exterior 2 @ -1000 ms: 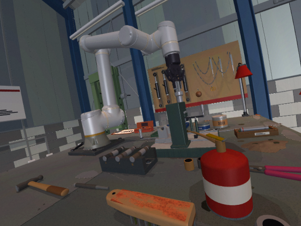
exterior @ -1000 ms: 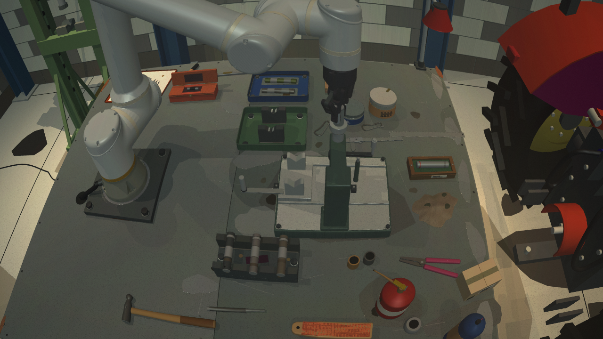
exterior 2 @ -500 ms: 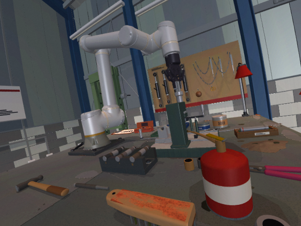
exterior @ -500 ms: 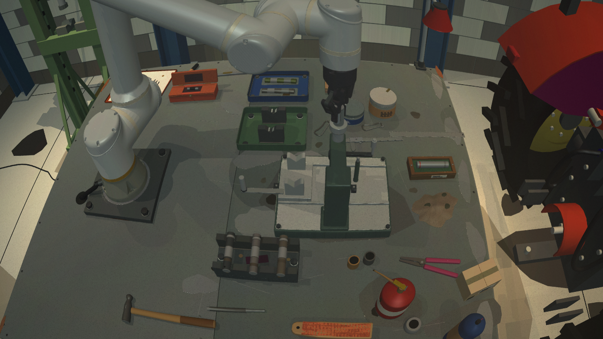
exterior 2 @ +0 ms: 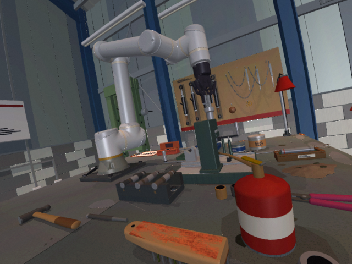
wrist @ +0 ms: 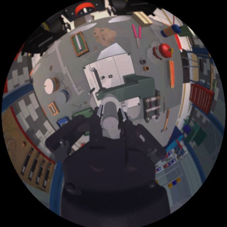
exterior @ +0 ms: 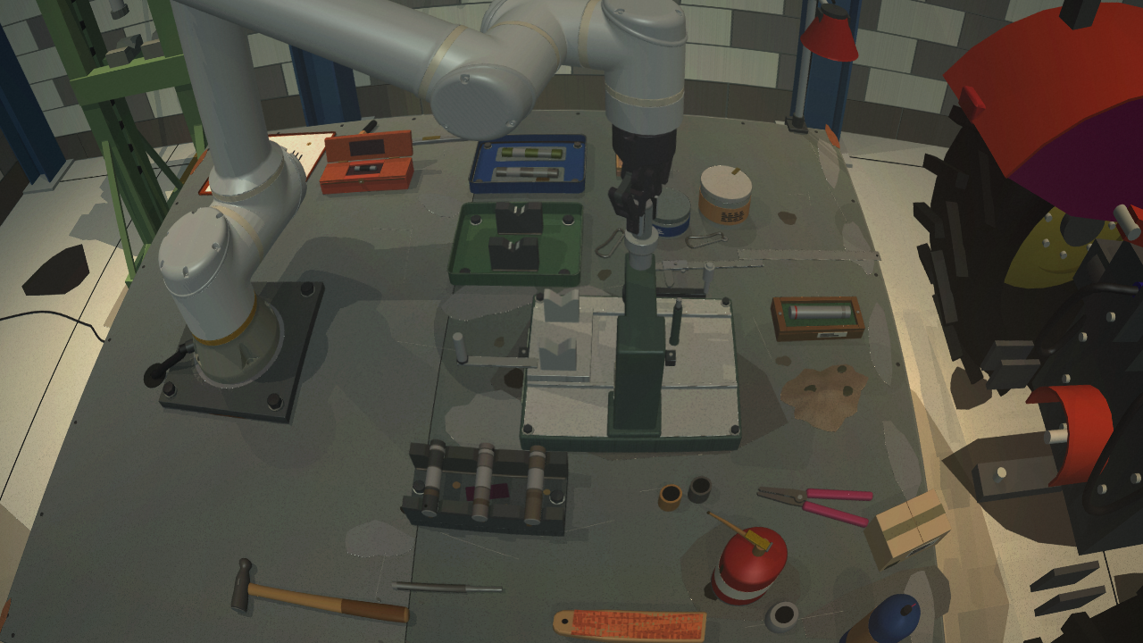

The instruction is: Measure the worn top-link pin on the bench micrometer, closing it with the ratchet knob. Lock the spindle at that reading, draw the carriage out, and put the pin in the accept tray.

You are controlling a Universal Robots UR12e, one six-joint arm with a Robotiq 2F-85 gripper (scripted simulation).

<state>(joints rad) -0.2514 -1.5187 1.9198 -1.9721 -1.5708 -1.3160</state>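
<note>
The bench micrometer [exterior: 637, 352] stands in the middle of the bench on a pale base plate, a dark green upright column. A grey knurled ratchet knob [wrist: 110, 115] tops it. My gripper [wrist: 110, 116] is straight above the column with its fingers on either side of the knob, and it is closed on the knob. It holds the knob. Left of the column, the carriage carries two grey V-blocks [exterior: 558, 329], and a handle rod [exterior: 459, 349] sticks out to the left. There is no pin on the V-blocks. The green tray [exterior: 516, 243] lies behind the micrometer, the blue tray [exterior: 529, 163] beyond it.
A lock lever [exterior: 676, 321] stands right of the column. Two tins [exterior: 724, 195] sit close behind my gripper. A rack of three pins [exterior: 486, 488] lies in front of the base plate. A wooden box with a cylinder [exterior: 817, 317] lies to the right. Pliers, a red can and a hammer lie near the front edge.
</note>
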